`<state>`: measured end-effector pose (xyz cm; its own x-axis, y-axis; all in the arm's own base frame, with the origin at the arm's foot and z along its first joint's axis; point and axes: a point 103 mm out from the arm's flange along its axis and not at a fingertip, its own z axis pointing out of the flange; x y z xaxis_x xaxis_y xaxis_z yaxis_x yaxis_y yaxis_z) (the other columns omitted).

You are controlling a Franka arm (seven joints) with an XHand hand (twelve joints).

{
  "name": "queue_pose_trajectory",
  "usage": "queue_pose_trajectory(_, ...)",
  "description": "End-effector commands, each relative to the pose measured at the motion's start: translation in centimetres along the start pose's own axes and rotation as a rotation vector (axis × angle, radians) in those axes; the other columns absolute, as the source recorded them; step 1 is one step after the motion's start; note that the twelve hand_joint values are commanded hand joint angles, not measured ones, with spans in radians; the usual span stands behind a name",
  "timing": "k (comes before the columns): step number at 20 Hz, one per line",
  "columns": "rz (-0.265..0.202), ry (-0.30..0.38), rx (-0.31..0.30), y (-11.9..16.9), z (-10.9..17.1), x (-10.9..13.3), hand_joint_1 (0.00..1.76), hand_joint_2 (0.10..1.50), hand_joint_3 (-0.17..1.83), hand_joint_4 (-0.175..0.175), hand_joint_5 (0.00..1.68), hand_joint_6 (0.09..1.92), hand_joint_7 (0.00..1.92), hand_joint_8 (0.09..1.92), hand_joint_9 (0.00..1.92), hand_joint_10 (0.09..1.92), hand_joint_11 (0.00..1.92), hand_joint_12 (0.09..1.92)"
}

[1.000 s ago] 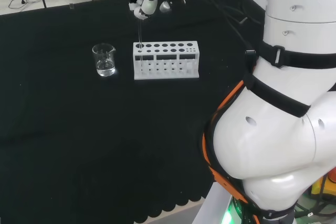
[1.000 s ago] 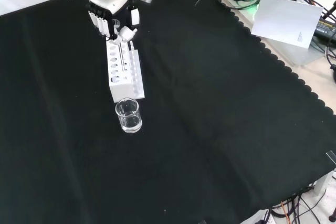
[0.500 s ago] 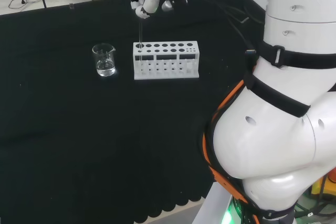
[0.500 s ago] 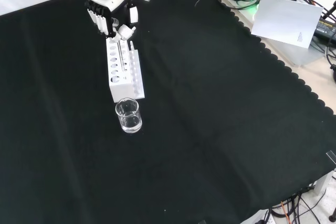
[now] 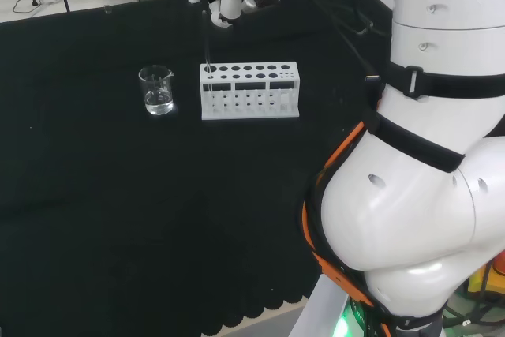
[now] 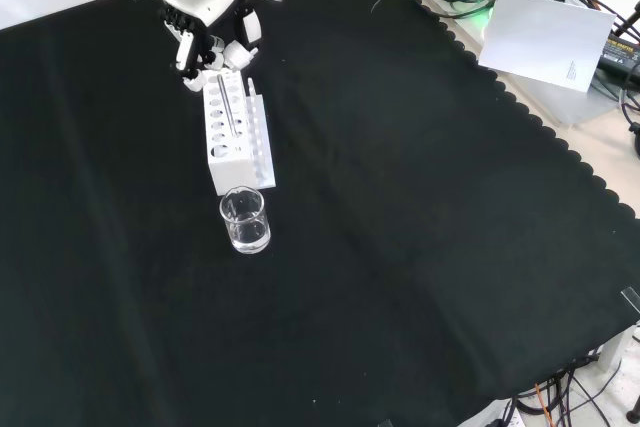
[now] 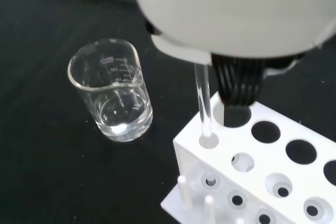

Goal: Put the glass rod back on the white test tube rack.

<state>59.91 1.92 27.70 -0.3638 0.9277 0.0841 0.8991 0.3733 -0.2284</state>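
Glass rod point(image 7: 202, 103) stood seated in a corner hole of the white rack point(image 7: 273, 171), the hand point(image 6: 205, 45) above with fingers apart, apparently released.

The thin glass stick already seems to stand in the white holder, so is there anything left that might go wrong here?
Possibly. The thin clear glass rod stands in a corner hole of the white test tube rack, and the black and white hand hovers close above its top, so a sideways move might catch and tip it. The small clear glass beaker holding a little clear liquid stands just beside that end of the rack; a falling rod could strike it.
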Motion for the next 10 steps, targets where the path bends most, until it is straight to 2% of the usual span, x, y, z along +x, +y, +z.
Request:
queue_pose_trajectory(1,0.004,-0.015,0.011,-0.1,-0.2,0.2,1.47,0.24,1.19,-0.175,0.58,0.91,1.57,0.47,1.78,0.52,1.73,0.74)
queue_pose_trajectory(6,0.007,-0.017,0.007,0.2,-0.8,0.4,1.46,0.25,1.17,-0.175,0.56,0.9,1.57,0.46,1.77,0.51,1.73,0.74)
queue_pose_trajectory(10,0.011,-0.008,-0.025,-0.3,-1.6,0.3,1.46,0.26,1.16,-0.175,0.56,0.89,1.57,0.45,1.77,0.51,1.73,0.74)
